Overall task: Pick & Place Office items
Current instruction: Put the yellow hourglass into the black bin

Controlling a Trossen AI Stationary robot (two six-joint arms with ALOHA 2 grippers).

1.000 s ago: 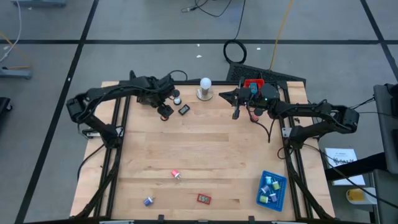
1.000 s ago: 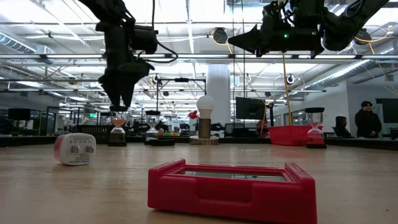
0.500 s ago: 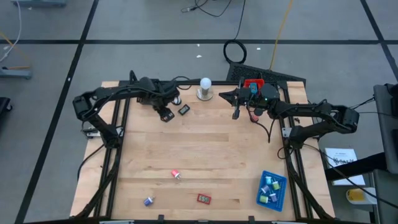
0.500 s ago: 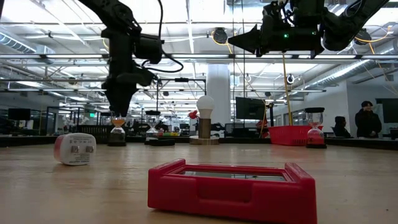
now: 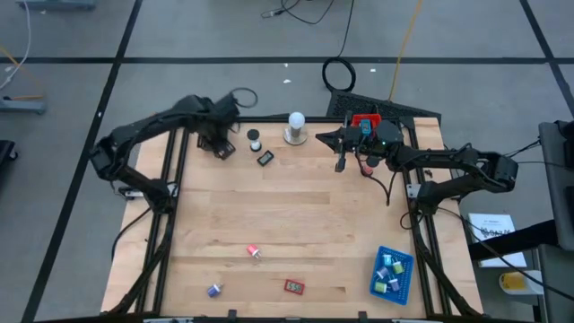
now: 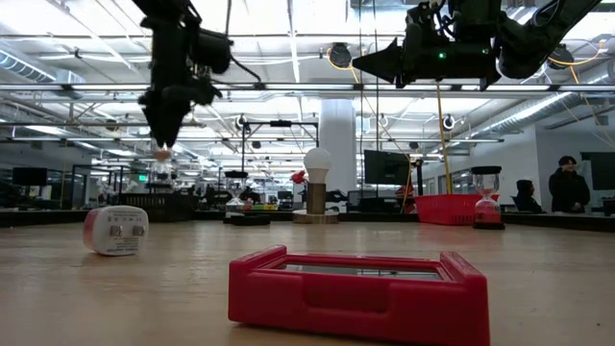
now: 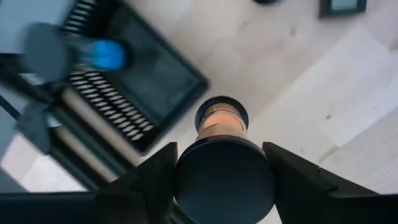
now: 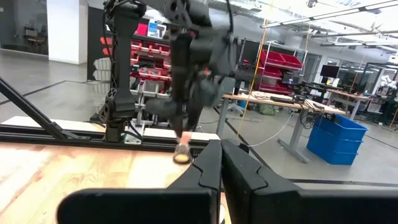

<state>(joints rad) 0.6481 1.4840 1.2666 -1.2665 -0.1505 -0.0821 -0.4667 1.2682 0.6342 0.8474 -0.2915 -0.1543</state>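
My left gripper [image 5: 218, 145] hangs over the table's far left corner, pointing down, shut on a small hourglass [image 7: 222, 121] with black caps and orange sand. In the low view the hourglass [image 6: 160, 159] hangs under the gripper [image 6: 161, 135], above the table. A second small hourglass stands and a black piece [image 5: 265, 158] lies on the wood just right of it. Pink [image 5: 254, 251], red [image 5: 294, 286] and purple [image 5: 214, 290] pieces lie near the front edge. My right gripper [image 5: 320, 137] waits shut, high at the far right, holding nothing. My left gripper pinches the hourglass's top cap [image 7: 224, 180] between its two fingers, one on either side of the round cap. The fingers come from above and point down. The hourglass hangs upright below them, lifted clear of the table.
Below my left gripper lies a black tray [image 7: 146, 87] with a blue piece [image 7: 102, 55] in it. A white ball on a round base [image 5: 295, 127] stands at the far middle, a red tray [image 5: 363, 119] behind my right arm, and a blue tray [image 5: 392, 274] with several pieces at the front right.
My left gripper has come down over the standing hourglass and taken hold of its top. It has then risen and gone toward the table's far left corner. The hourglass has been lifted clear of the wood and stays upright.
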